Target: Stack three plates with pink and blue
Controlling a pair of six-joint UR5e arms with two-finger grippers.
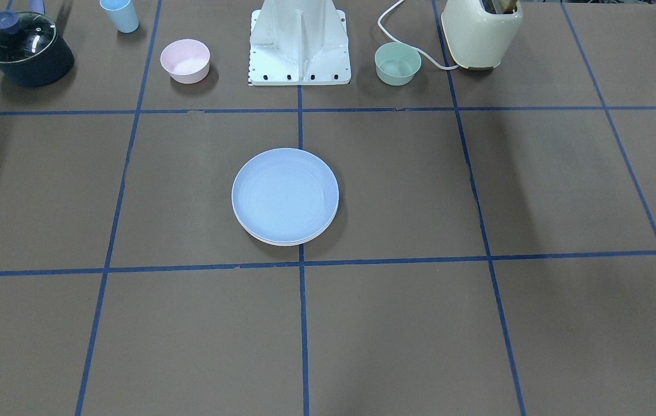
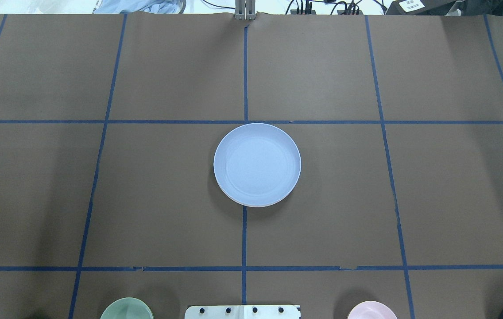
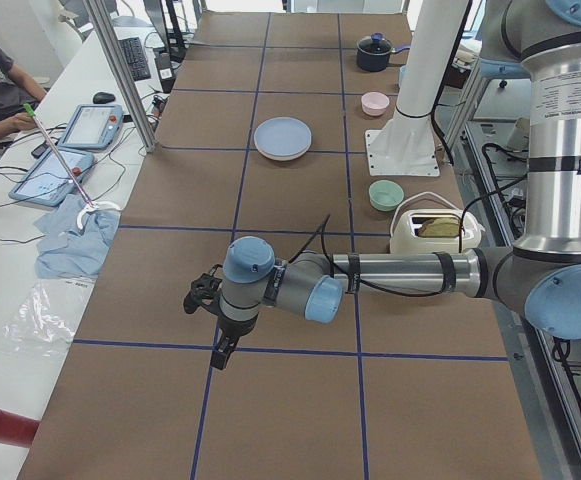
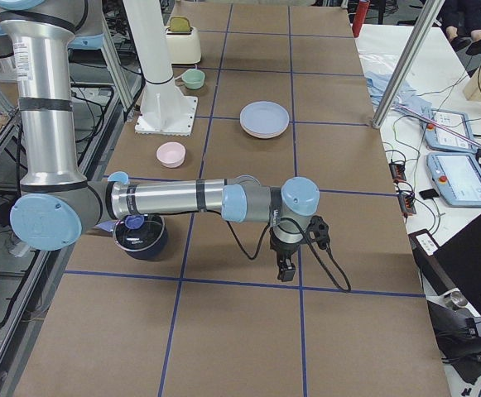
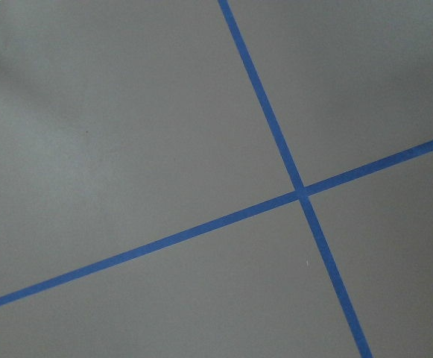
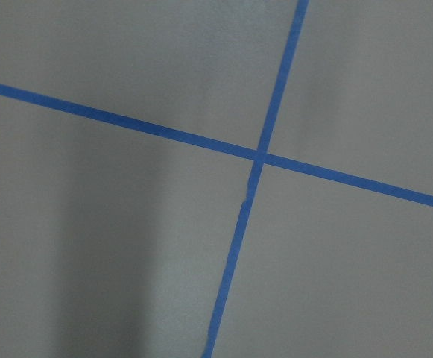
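Observation:
A stack of plates sits at the table's middle, a blue plate on top and a pale pink rim showing under it. The stack also shows in the overhead view and in the side views. My left gripper hangs over bare table far from the stack, seen only in the exterior left view; I cannot tell if it is open. My right gripper hangs over bare table at the opposite end, seen only in the exterior right view; I cannot tell its state. Both wrist views show only brown paper and blue tape.
Along the robot's side stand a dark lidded pot, a blue cup, a pink bowl, the white robot base, a green bowl and a cream toaster with its cord.

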